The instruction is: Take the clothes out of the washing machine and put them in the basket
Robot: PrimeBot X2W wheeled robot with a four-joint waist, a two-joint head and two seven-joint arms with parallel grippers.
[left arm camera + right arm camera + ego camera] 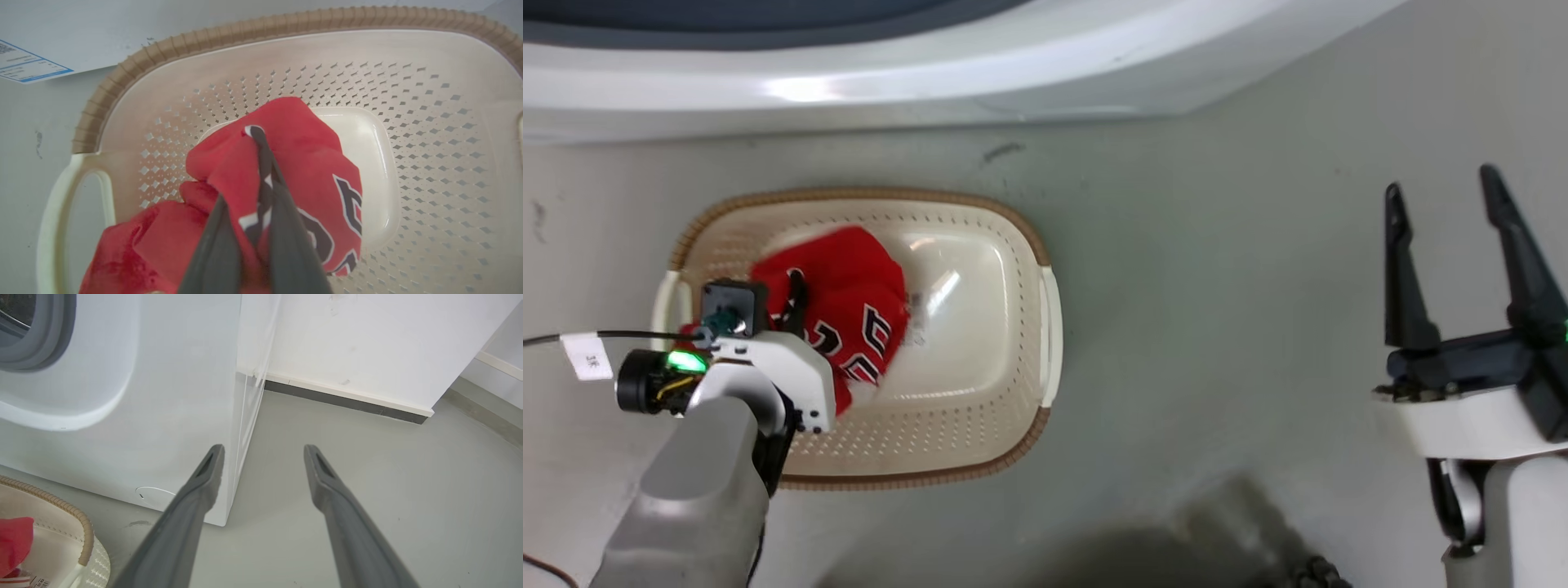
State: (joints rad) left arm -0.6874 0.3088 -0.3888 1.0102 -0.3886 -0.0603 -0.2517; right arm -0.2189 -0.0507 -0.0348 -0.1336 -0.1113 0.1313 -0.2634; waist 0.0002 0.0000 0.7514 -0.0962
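Left fingers (286, 228): pressed nearly together, pinching a fold of the red garment (310, 163) with its black-and-white trim caught between them. The left gripper (253, 179) pointed down into the basket (245, 28). In the head view, the left gripper (795, 302) stood over the basket's left half, with a green light (686, 361) lit on the wrist.

Garment: bunched in a heap inside the basket (1013, 220), on the left part of its floor. Black lettering edged in white faced up (858, 278). It could not be told whether the red heap was one piece or two. The basket's right half showed bare, glossy plastic.

Right fingers (196, 498): spread wide, holding nothing. The right gripper (263, 451) hung above bare grey floor (367, 457), aimed near the front corner of the washer (163, 396). In the head view, the right gripper (1443, 184) was well apart from the basket, off to its right.

Surroundings: the basket stood on the floor (1217, 286) just in front of the washer (849, 73). The right wrist view caught the basket's rim (61, 504) and a corner of red cloth (14, 539) at lower left. The washer's grey porthole rim (49, 339) showed at upper left. A white wall (367, 343) with a dark skirting (347, 402) stood behind.
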